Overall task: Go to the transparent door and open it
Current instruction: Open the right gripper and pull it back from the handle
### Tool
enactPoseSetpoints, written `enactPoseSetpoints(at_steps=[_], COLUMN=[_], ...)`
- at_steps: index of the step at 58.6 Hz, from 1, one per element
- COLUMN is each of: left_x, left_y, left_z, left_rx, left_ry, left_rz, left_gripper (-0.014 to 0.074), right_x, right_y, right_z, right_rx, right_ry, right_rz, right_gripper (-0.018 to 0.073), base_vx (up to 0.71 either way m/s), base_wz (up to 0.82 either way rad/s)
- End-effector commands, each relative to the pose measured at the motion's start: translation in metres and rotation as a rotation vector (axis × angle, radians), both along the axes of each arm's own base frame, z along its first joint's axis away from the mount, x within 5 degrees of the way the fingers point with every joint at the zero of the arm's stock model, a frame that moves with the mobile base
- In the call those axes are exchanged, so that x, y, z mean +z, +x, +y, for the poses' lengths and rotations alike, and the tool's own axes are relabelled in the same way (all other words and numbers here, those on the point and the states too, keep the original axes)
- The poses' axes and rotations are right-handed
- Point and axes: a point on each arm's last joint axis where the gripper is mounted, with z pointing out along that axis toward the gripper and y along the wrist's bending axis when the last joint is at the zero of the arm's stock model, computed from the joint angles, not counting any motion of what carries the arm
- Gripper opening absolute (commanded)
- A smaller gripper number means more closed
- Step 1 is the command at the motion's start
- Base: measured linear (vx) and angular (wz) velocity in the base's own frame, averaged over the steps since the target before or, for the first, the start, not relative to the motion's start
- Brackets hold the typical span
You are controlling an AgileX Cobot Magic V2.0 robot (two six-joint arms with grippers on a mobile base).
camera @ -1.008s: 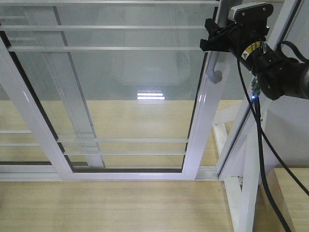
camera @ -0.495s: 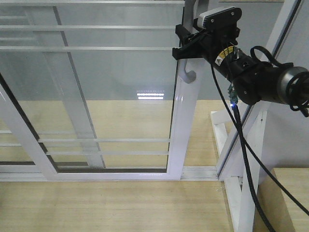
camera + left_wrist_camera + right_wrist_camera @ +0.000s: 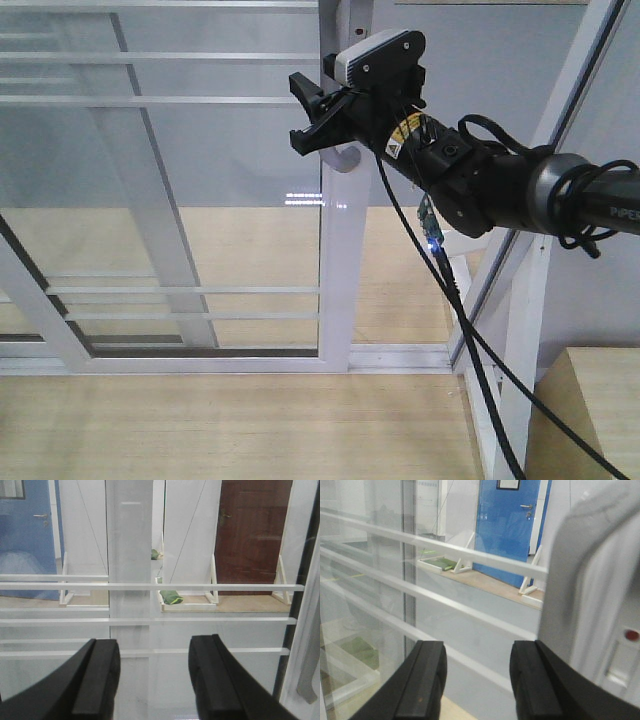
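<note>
Pushing steadily left along the floor track (image 3: 405, 356), level and without twisting, should suit the tall clear-glass white-framed door (image 3: 336, 280), standing part-open ahead; right pincer (image 3: 298, 112) wide, empty, beside its curved grey handle (image 3: 346, 160), left pincer (image 3: 152, 680) wide too.

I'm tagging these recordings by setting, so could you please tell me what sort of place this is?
Probably an indoor robot test lab: a white-framed sliding glass door stands in a braced white frame, with propped white partition panels and a blue office door beyond.
</note>
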Motion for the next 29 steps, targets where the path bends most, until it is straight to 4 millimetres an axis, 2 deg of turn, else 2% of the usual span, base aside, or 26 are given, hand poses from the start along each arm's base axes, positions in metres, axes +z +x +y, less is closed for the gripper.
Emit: enactPoseSetpoints(at_steps=[1, 4, 18, 22, 29], left_x=[0.018, 0.018, 0.014, 0.009, 0.0], left_y=[-0.001, -0.001, 0.001, 0.005, 0.016], left_z=[-0.003, -0.004, -0.006, -0.01, -0.025], left_rx=[-0.023, -0.028, -0.044, -0.071, -0.157], left_ry=[0.046, 0.072, 0.05, 0.059, 0.063], left_rz=[-0.118, -0.12, -0.079, -0.042, 0.01], left_gripper=[0.0449, 0.0449, 0.0449, 0.0449, 0.0449], right_x=[0.049, 0.052, 0.064, 0.066, 0.066], right_y=[-0.019, -0.031, -0.107, -0.13, -0.169], right_z=[-0.017, -0.029, -0.112, -0.128, -0.143], right_rx=[-0.007, -0.023, -0.208, -0.249, -0.298], right_ry=[0.094, 0.093, 0.096, 0.088, 0.059], right_rz=[-0.145, -0.14, -0.143, -0.145, -0.125], right_gripper=[0.0374, 0.0374, 0.0374, 0.0374, 0.0374], base_vx=[0.0, 0.0, 0.0, 0.0, 0.0], base_wz=[0.0, 0.0, 0.0, 0.0, 0.0])
